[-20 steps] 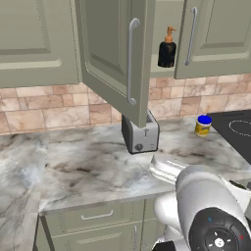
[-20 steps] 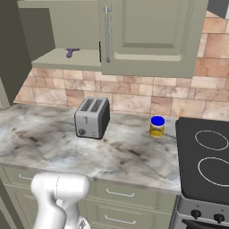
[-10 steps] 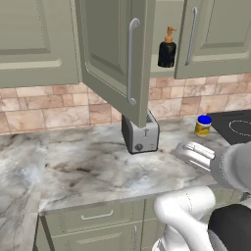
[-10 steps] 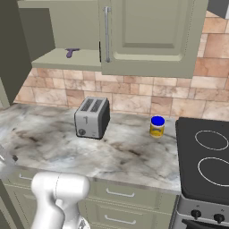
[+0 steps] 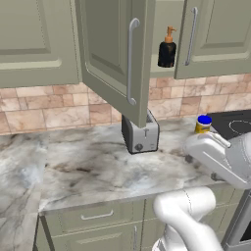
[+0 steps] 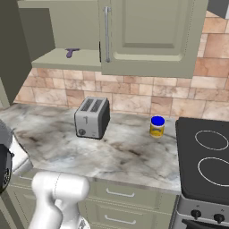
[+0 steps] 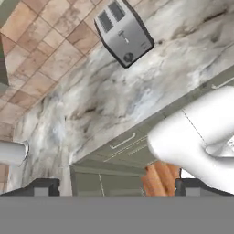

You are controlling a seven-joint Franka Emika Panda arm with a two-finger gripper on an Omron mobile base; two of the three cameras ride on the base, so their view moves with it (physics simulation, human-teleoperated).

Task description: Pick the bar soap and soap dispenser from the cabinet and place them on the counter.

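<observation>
Soap dispenser (image 5: pixel 167 48): stood upright on the open cabinet's (image 5: pixel 115 59) shelf, upper centre of the left base view. Claw (image 7: pixel 114 187): fully spread, empty, tips at the hand view's bottom edge, over the marbled surface (image 7: pixel 114 98) and toaster (image 7: pixel 123 32), well apart from the dispenser.

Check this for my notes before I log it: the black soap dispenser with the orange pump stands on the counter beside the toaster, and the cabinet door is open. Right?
Not quite. The soap dispenser stands on the shelf inside the cabinet, above the toaster, not on the counter. The left base view shows it between the open door and the closed one. The rest holds: black bottle, orange pump, door open.
</observation>
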